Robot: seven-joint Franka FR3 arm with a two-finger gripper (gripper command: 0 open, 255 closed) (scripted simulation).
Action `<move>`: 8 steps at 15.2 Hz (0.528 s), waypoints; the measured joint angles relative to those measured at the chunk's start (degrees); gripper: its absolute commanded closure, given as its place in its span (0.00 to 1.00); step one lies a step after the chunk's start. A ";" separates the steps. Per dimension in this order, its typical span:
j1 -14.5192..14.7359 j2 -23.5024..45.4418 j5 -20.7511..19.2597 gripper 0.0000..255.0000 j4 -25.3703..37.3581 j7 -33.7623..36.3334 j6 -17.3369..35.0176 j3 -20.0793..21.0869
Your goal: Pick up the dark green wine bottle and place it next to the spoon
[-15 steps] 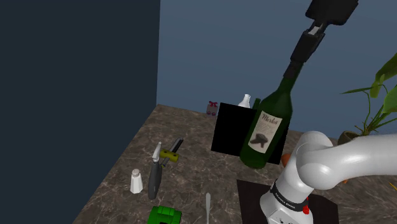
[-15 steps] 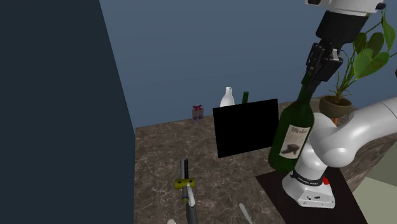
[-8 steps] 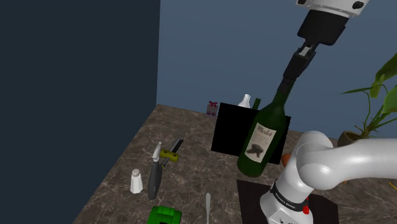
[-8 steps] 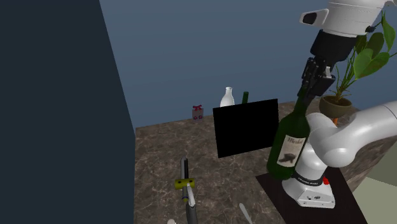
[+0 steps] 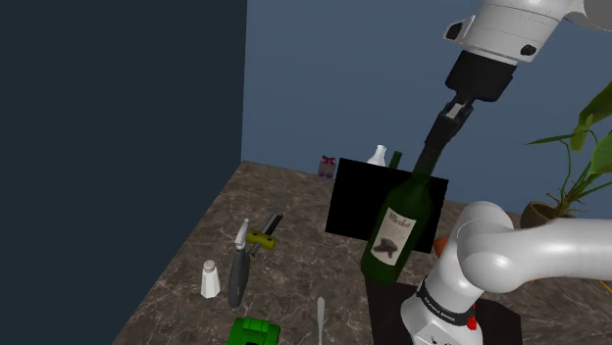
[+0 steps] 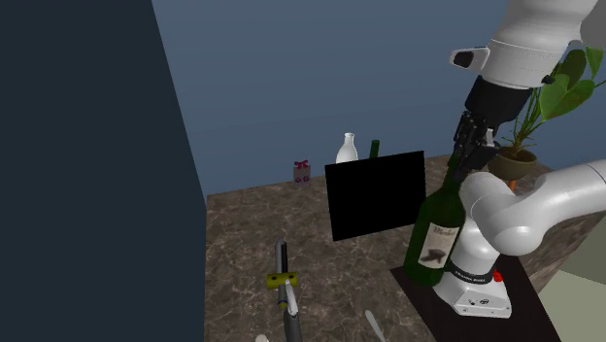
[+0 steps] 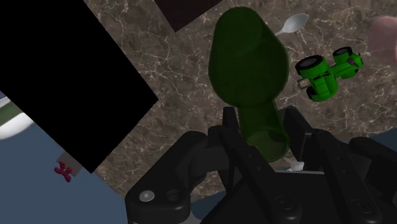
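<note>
Bare marble counter (image 5: 299,225) open between black panel (image 5: 358,196) and spoon (image 5: 320,316), green toy tractor (image 5: 253,331) just beside the spoon, shaker (image 5: 210,279) and peeler (image 5: 253,238) nearer the dark wall (image 5: 118,147), wine bottle (image 5: 397,227) hanging near both panel and arm's white elbow (image 5: 495,255).

Glossy white arm (image 5: 510,260) of rounded links, black lettered band (image 5: 433,308) and red spot (image 5: 472,321) at its base, blocky all-black gripper (image 5: 452,111)

This looks like a home. Here are a spoon (image 5: 320,319), a salt shaker (image 5: 210,279), a toy tractor (image 7: 327,69) and a potted plant (image 6: 561,87).
</note>
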 measured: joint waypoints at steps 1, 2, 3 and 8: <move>0.07 -0.39 0.11 1.00 -0.86 -0.02 0.47 0.09; 0.16 -0.81 0.28 1.00 -1.74 0.04 0.94 0.25; 0.25 -1.28 0.38 1.00 -2.90 -0.04 1.63 0.34; 0.87 -4.08 1.11 1.00 -8.15 -0.08 4.06 0.89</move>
